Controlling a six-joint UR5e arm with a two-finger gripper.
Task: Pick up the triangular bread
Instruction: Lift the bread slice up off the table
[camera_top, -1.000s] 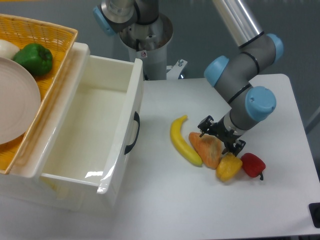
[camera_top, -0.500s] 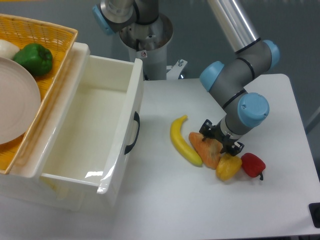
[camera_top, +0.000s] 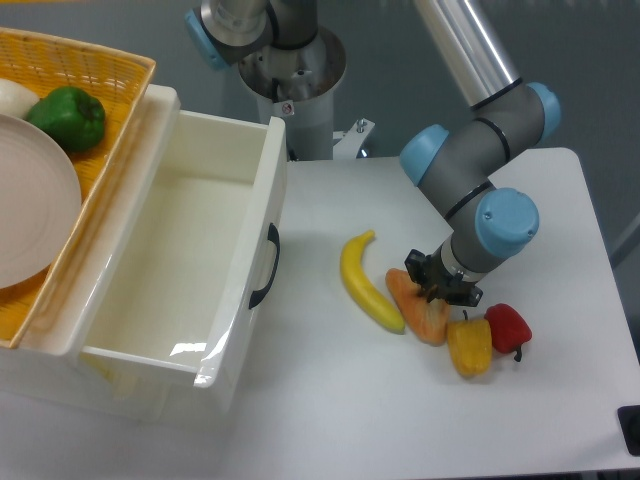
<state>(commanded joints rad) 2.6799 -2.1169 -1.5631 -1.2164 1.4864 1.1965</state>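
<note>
When I look from the left, I see the big white drawer (camera_top: 190, 260) pulled open, and then the yellow banana (camera_top: 365, 285) lying on the desk (camera_top: 330, 400). Just right of the banana is the triangular bread (camera_top: 415, 305), flat on the desk and almost touching it. My pincer (camera_top: 440, 284) sits down on the top right part of the bread, and its two fingers look pressed together on it, though they are small and dark so I am only partly sure. Next comes the yellow pepper (camera_top: 470, 346), very near the bread's low end, and then the red pepper (camera_top: 508, 326) beside that. I think the job now is to lift. I would go straight up and slowly, so the bread does not slip out or drag the yellow pepper along
</note>
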